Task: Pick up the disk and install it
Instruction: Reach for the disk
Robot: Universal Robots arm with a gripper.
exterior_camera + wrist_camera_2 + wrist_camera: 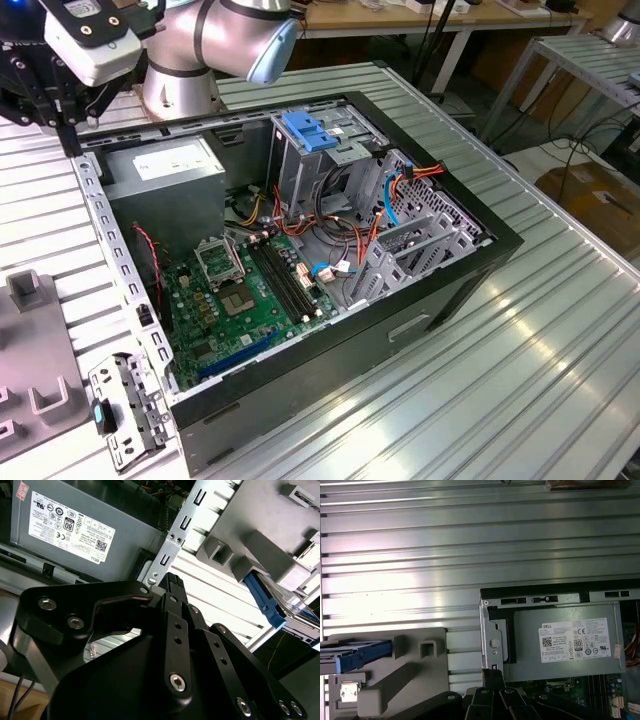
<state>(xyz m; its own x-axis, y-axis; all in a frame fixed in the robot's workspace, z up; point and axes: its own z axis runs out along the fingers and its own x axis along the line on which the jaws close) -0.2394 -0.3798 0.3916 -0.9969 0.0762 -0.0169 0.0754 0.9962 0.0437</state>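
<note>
Where the disk (357,654) is concerned, you will find it lodged in the grey holder (415,660), its blue carrier frame showing in both wrist views. The holder rests on the ribbed metal table (520,380), just beside the open computer case (455,190) and not inside it. Your gripper (172,582): fingers pressed together with nothing between them, apart from the disk, poised over the case's perforated rim next to the grey power supply (165,165), in the upper part of the exterior view's left. Case contents you can check in the exterior view: green motherboard (240,290); metal drive cage (300,175), topped by a blue handle (305,130); orange cables (425,172).
</note>
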